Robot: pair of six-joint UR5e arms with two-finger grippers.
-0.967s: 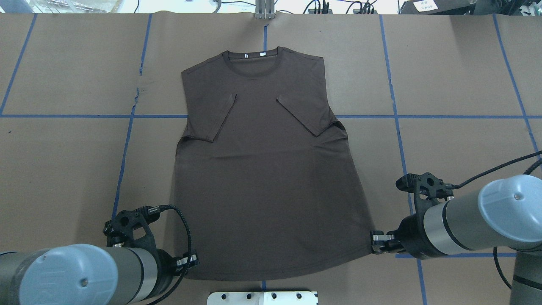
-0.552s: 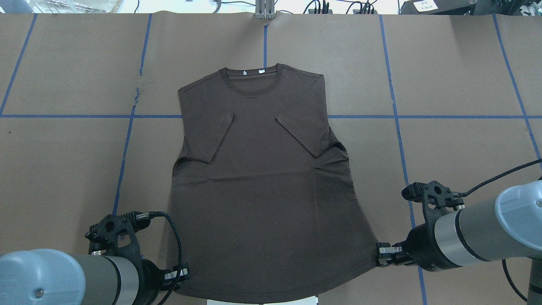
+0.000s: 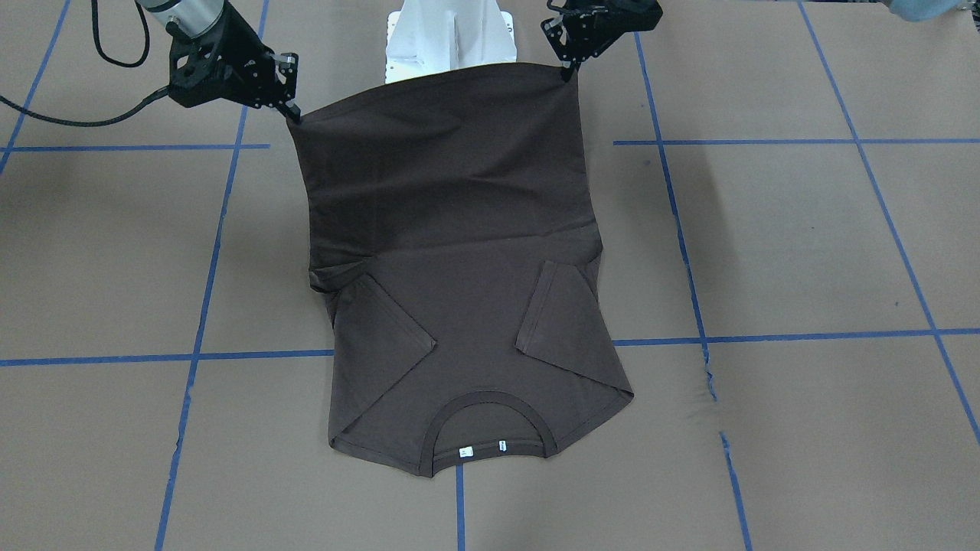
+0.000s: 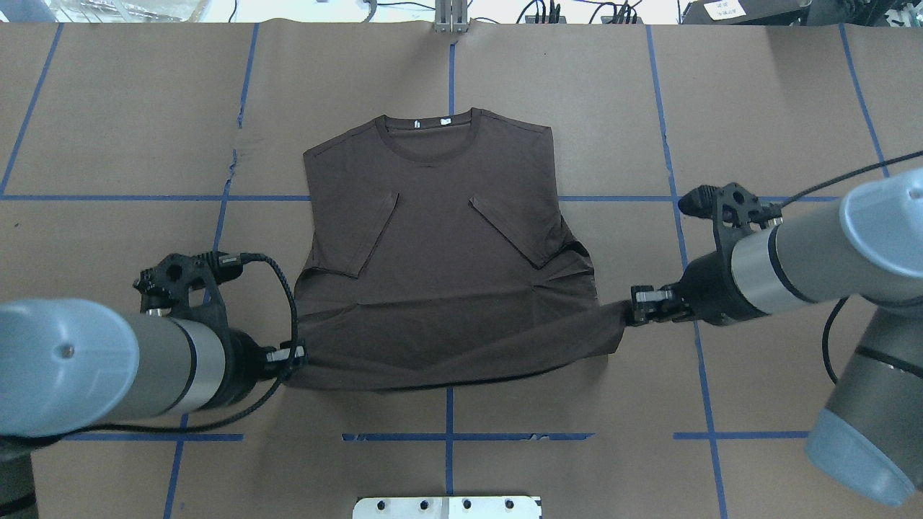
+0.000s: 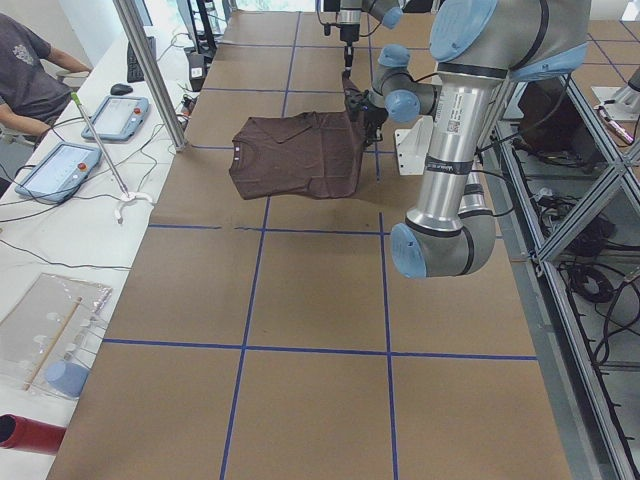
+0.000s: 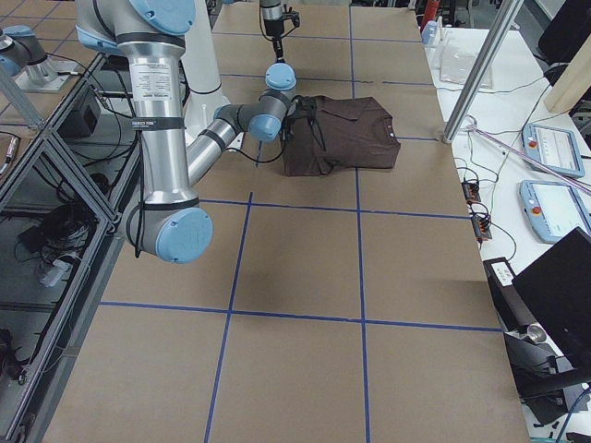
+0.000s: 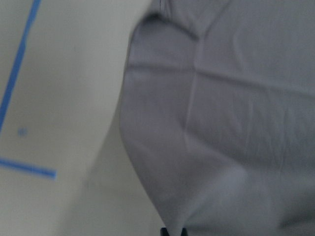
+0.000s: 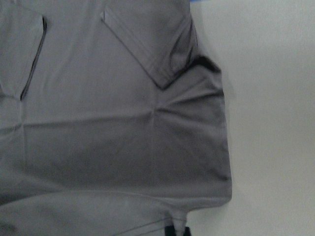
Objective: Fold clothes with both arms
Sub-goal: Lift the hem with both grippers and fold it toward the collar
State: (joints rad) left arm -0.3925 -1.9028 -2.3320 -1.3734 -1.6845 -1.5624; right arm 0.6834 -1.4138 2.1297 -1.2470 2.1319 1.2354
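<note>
The dark brown T-shirt [image 4: 440, 238] lies collar-far on the brown table, both sleeves folded inward. My left gripper [image 4: 292, 355] is shut on its near-left hem corner. My right gripper [image 4: 638, 297] is shut on the near-right hem corner. Both hold the hem lifted above the table, stretched between them, so the lower half hangs over the body. In the front-facing view the shirt [image 3: 459, 306] rises to the left gripper [image 3: 570, 67] and the right gripper [image 3: 292, 115]. The wrist views show cloth [image 7: 221, 123] [image 8: 123, 123] below each gripper.
The white pedestal base [image 4: 447, 507] sits at the near table edge, behind the raised hem. Blue tape lines [image 4: 670, 198] grid the brown table. A person [image 5: 30, 70] sits by tablets beyond the far edge. A metal post [image 5: 150, 70] stands there.
Both grippers have carried the hem up and away from the near edge toward the collar. The lower half of the shirt has left the table. The collar end has slid a little toward the near edge.
</note>
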